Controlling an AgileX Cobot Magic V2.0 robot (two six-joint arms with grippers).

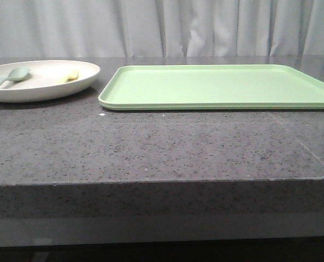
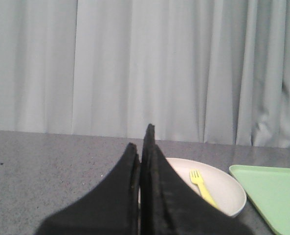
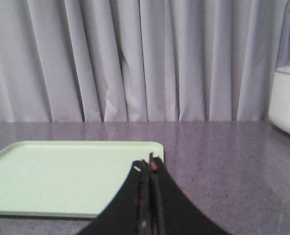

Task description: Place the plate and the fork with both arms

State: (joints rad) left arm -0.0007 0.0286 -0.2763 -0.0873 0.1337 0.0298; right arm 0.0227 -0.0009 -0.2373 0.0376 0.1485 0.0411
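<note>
plate seen on surface at 10 o'clock, just beside tray. fork and spoon laid in plate. left pincer pressed together, empty; right pincer likewise.

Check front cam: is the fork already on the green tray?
No. The fork lies in the plate beside a pale green spoon, left of the bare green tray.

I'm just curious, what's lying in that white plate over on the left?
In the plate lie a pale green spoon and a yellow fork. The left gripper hides part of the plate in its wrist view.
</note>
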